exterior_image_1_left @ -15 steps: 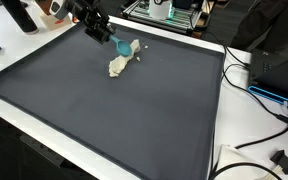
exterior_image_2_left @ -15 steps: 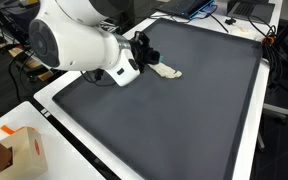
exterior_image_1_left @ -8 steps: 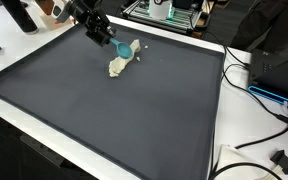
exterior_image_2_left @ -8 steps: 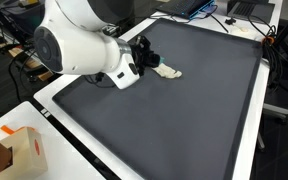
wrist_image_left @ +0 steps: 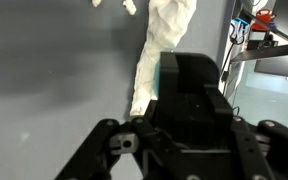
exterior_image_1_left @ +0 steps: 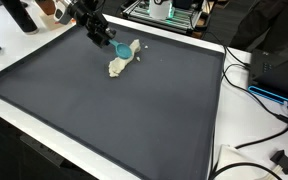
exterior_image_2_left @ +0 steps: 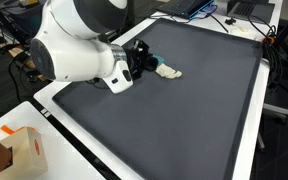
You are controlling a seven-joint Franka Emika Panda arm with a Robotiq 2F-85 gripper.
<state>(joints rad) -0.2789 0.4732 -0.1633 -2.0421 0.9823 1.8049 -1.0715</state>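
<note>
A small lump of cream dough lies on the dark grey mat [exterior_image_1_left: 134,115] near its far edge. It also shows as a cream strip in an exterior view [exterior_image_2_left: 169,71] and in the wrist view [wrist_image_left: 164,35]. My gripper [exterior_image_1_left: 108,40] holds a teal spoon [exterior_image_1_left: 123,46], with its fingers half open. In an exterior view the gripper [exterior_image_2_left: 144,62] partly hides the teal spoon. In the wrist view the black fingers [wrist_image_left: 189,62] form one block with a teal sliver [wrist_image_left: 159,75] at their edge.
The mat [exterior_image_2_left: 199,110] has a white table border. A cardboard box [exterior_image_2_left: 14,150] stands off one corner. Cables [exterior_image_1_left: 264,135] and a black plug [exterior_image_1_left: 281,160] lie beside the mat, and equipment [exterior_image_1_left: 169,12] stands behind it.
The arm has turned and shifted slightly by the dough. The dough stays in nearly the same place.
</note>
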